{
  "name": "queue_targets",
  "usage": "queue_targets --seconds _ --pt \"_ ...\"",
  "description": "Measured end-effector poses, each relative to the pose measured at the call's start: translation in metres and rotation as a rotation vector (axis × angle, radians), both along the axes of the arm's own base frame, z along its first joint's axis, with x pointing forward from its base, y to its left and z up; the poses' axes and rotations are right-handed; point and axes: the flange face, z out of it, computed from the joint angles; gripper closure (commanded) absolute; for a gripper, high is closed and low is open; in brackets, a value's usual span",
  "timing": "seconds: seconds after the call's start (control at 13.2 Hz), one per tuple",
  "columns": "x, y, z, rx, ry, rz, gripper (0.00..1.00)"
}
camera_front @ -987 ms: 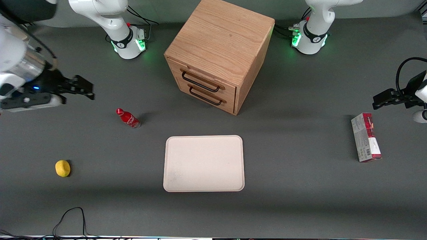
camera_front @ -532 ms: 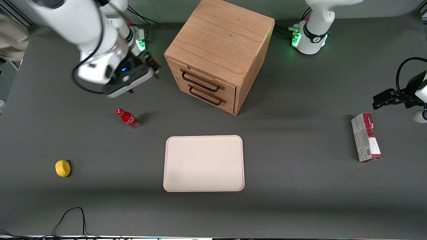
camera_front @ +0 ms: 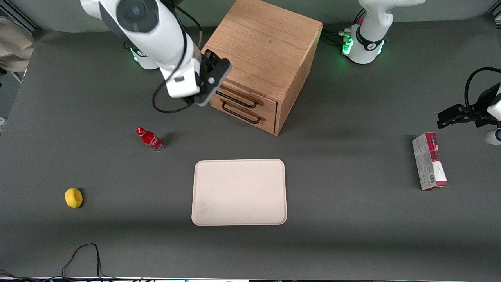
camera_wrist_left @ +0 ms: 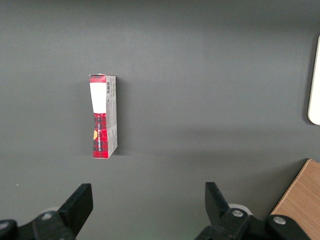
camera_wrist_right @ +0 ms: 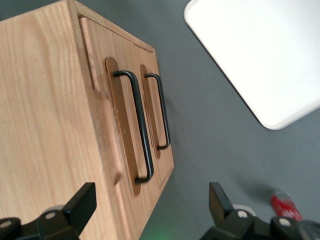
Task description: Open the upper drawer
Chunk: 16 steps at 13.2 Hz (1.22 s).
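Observation:
The oak cabinet (camera_front: 266, 47) stands at the back middle of the table. Its upper drawer (camera_front: 250, 98) is shut; the long black bar handle (camera_front: 240, 103) is partly covered by my wrist. In the right wrist view the upper drawer's handle (camera_wrist_right: 141, 127) runs along the front next to the cabinet's top, with the lower drawer's handle (camera_wrist_right: 162, 110) beside it. My right gripper (camera_front: 213, 74) hovers at the cabinet's upper front corner toward the working arm's end, above the handles. The gripper (camera_wrist_right: 151, 205) is open and empty, its fingertips (camera_wrist_right: 86, 199) wide apart, clear of the handle.
A red bottle (camera_front: 150, 138) stands on the table toward the working arm's end, nearer the camera than the cabinet. A yellow fruit (camera_front: 73, 197) lies nearer still. A white tray (camera_front: 239, 192) sits in front of the cabinet. A red-and-white box (camera_front: 429, 160) lies toward the parked arm's end.
My right gripper has swung from the working arm's end of the table across to the cabinet's upper front corner. The drawers and other objects have not moved.

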Motion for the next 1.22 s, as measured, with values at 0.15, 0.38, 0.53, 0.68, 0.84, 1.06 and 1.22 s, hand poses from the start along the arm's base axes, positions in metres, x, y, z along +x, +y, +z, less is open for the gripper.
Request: queue_targets --seconds 0.15,0.38,0.53,0.68,0.84,1.06,1.22 --pt "0.015 0.004 -0.036 0.036 0.064 0.006 0.00" --pt "0.022 0.011 -0.070 0.058 0.114 0.011 0.00" --pt "0.016 0.020 -0.081 0.063 0.130 0.025 0.00" --pt "0.010 0.026 -0.093 0.065 0.131 0.031 0.00" --pt "0.005 0.029 -0.108 0.064 0.132 0.034 0.00" --pt "-0.002 0.030 -0.127 0.056 0.132 0.057 0.00" --pt "-0.002 0.029 -0.129 0.052 0.123 0.068 0.00"
